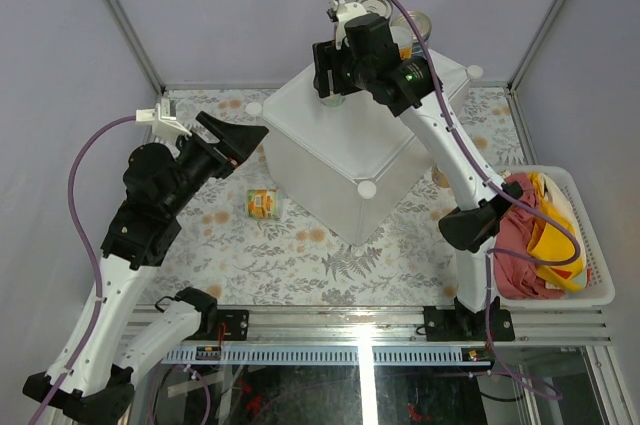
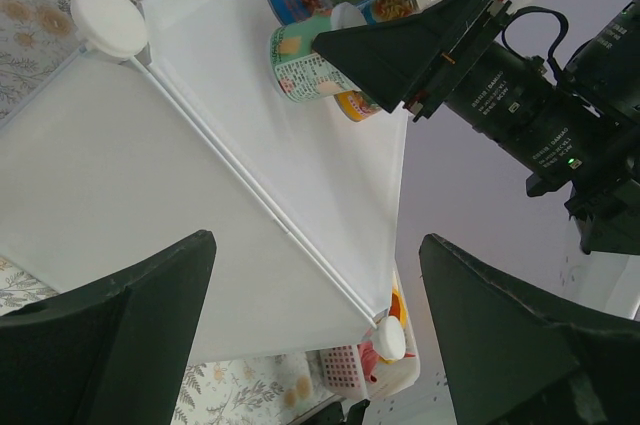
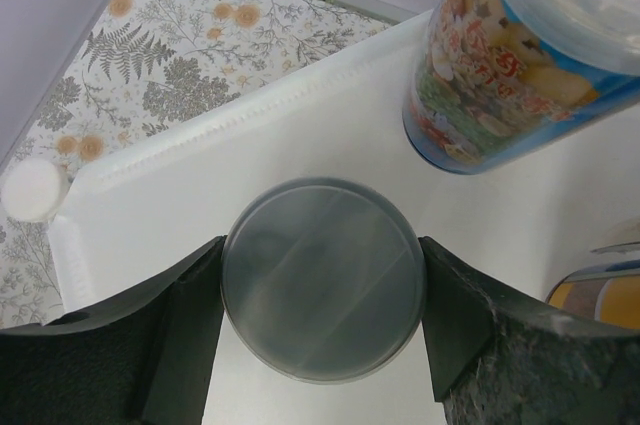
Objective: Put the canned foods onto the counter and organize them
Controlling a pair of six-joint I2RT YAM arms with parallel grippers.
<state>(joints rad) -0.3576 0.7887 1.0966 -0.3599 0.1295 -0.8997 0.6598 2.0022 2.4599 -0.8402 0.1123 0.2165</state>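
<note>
The task is judged to be well advanced but unfinished. A silver-topped tin (image 3: 320, 280) is gripped between the right fingers (image 3: 185, 335), which are closed against its sides, over the far part of the white counter (image 1: 330, 150). Whether it already rests on the flat top cannot be told. Just beside it, a blue-labelled tin (image 3: 500, 75) with a clear lid and an orange-labelled tin (image 3: 600, 297) are seen standing on the same part, so a cluster is formed there. One yellow-labelled tin (image 1: 262, 203) is left lying on the floral desk (image 1: 300, 250), near the counter's left side but apart from it. The left fingers (image 2: 120, 330) are spread wide, with nothing between them, and are pointed at the counter. The following is judged to remain: the held tin is to be released, the tin on the desk is to be fetched, and the group is perhaps to be straightened
</note>
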